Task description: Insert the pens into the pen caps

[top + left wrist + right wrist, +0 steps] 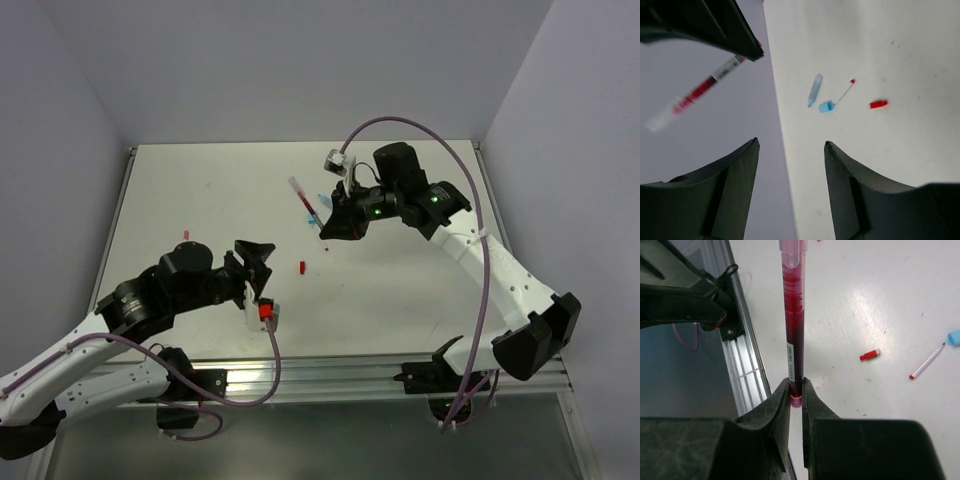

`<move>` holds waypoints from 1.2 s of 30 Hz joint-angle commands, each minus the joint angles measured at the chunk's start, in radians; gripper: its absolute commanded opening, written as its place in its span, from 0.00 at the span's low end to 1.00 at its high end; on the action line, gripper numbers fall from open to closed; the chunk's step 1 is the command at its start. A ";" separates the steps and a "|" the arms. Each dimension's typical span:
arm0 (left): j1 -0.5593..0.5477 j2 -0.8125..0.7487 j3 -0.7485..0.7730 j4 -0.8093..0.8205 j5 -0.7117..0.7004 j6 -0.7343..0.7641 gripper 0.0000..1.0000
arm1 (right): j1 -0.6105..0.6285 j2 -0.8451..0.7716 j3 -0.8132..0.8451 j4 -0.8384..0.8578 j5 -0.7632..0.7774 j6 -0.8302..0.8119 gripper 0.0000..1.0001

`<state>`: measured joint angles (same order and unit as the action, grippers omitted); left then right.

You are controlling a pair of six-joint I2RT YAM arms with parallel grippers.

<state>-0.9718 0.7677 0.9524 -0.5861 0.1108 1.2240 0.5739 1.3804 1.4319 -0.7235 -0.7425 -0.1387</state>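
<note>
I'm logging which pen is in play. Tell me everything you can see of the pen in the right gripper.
The pen is a slim, clear plastic-looking barrel filled mostly with dark red ink, with small black print low on it and a paler, pinkish-clear far end. The right gripper pinches its near end, jaws closed on it, so it juts straight out past them. It seems held in the air above the table; nothing else touches it.

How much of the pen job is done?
Done: the red pen seems to have a pale cap on its far end. In hand: the right gripper pinches that pen, and the left gripper is open and empty. Left: a red cap, a blue cap and a thin white pen lie loose on the table.
</note>
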 commanded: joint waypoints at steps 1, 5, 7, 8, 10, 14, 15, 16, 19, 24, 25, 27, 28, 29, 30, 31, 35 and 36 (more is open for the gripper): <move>0.027 0.010 0.086 0.006 0.056 -0.259 0.59 | -0.006 -0.081 0.030 0.090 -0.037 0.014 0.00; 0.235 0.114 0.248 -0.035 0.269 -0.629 0.59 | -0.006 -0.138 0.006 0.139 0.002 0.021 0.00; 0.342 0.200 0.366 -0.075 0.418 -0.745 0.58 | -0.008 -0.181 -0.030 0.183 0.008 0.028 0.00; 0.457 0.226 0.396 -0.083 0.573 -0.852 0.57 | -0.008 -0.191 -0.039 0.194 0.002 0.033 0.00; 0.565 0.286 0.451 -0.019 0.740 -0.995 0.57 | -0.009 -0.205 -0.047 0.199 -0.021 0.044 0.00; 0.815 0.343 0.407 0.422 1.093 -1.634 0.57 | -0.009 -0.216 -0.056 0.197 -0.092 0.054 0.00; 0.837 0.347 0.375 0.607 1.116 -1.788 0.57 | -0.012 -0.219 -0.059 0.199 -0.112 0.059 0.00; 0.852 0.352 0.305 0.939 1.118 -1.942 0.58 | -0.017 -0.219 -0.062 0.200 -0.130 0.060 0.00; 0.881 0.376 0.243 1.306 1.071 -2.343 0.55 | -0.020 -0.219 -0.082 0.203 -0.207 0.054 0.00; 0.848 0.360 0.197 1.303 1.009 -2.355 0.51 | -0.020 -0.175 -0.088 0.229 -0.291 0.091 0.00; 0.843 0.351 0.184 1.296 0.977 -2.356 0.50 | -0.020 -0.167 -0.087 0.237 -0.300 0.100 0.00; 0.832 0.347 0.180 1.272 0.952 -2.353 0.50 | -0.020 -0.147 -0.084 0.266 -0.305 0.135 0.00; 0.826 0.343 0.174 1.270 0.942 -2.356 0.50 | -0.020 -0.139 -0.082 0.274 -0.313 0.137 0.00; 0.814 0.343 0.172 1.261 0.922 -2.355 0.50 | -0.020 -0.126 -0.079 0.289 -0.317 0.177 0.00; 0.805 0.344 0.171 1.253 0.911 -2.351 0.50 | -0.020 -0.121 -0.076 0.297 -0.319 0.186 0.00; 0.783 0.344 0.169 1.244 0.902 -2.347 0.49 | -0.020 -0.116 -0.074 0.303 -0.327 0.195 0.00; 0.730 0.364 0.157 1.249 0.870 -2.333 0.48 | -0.020 -0.103 -0.067 0.320 -0.330 0.220 0.00; 0.720 0.370 0.146 1.264 0.868 -2.342 0.48 | -0.020 -0.104 -0.067 0.320 -0.330 0.220 0.00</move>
<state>-0.2226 1.1366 1.1137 0.6250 1.0206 -1.0962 0.5583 1.2827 1.3403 -0.4728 -1.0401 0.0467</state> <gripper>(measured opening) 0.480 0.151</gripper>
